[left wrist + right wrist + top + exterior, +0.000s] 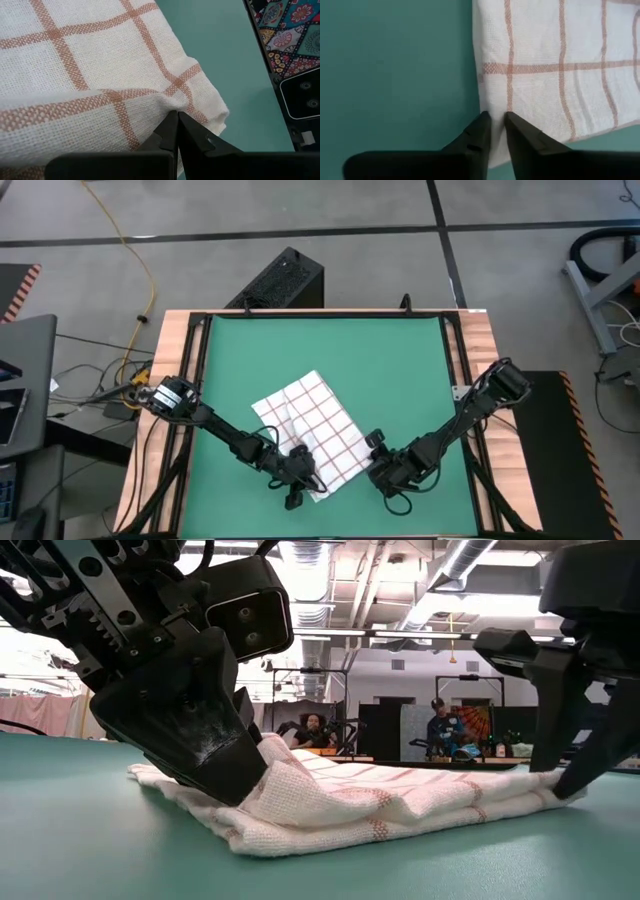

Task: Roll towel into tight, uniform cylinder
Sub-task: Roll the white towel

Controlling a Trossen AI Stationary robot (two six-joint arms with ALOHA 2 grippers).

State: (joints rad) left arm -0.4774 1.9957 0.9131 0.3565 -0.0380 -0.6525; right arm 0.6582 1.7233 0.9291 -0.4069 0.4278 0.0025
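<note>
Green mat on wood-edged table. Thin white cloth towel with red grid lines lies near front edge, mostly flat, one end bunched. Left gripper clenched on its edge; right gripper closing on opposite corner. Rolling barely begun; cylinder unformed.

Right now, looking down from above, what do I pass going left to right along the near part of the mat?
Left gripper → towel → right gripper, all on the green mat.
</note>
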